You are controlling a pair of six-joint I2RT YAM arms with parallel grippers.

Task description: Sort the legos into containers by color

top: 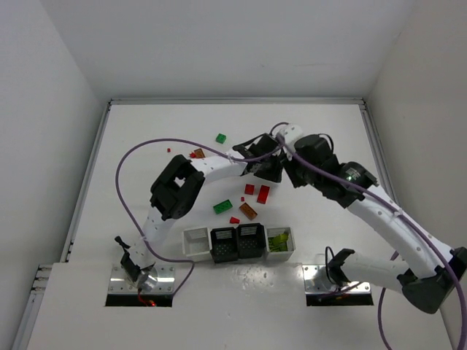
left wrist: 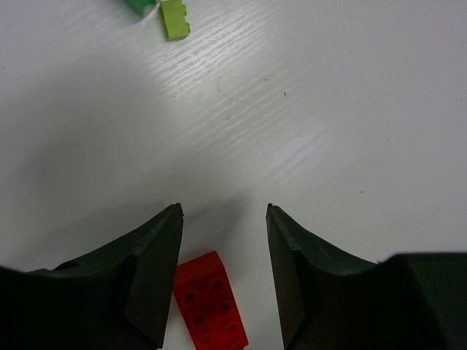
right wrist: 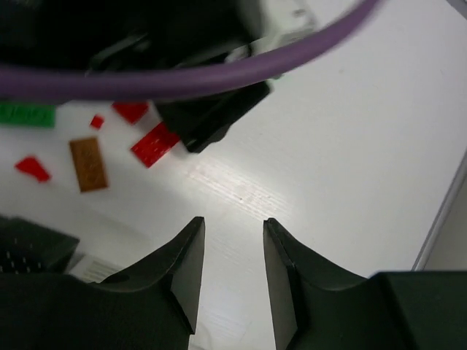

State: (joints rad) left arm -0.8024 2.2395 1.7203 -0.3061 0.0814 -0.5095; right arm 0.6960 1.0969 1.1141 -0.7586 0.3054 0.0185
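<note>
- Before closing, centre left claw (left wrist: 224, 211), spread apart, over red brick (left wrist: 210, 299) lying on surface (left wrist: 328, 109) short of its tips.
- Hold right claw (right wrist: 233, 222), likewise apart and empty, away from left arm (top: 211, 169).

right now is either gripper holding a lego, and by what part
Neither. The left gripper is open over a red brick; the right gripper is open, empty.
</note>
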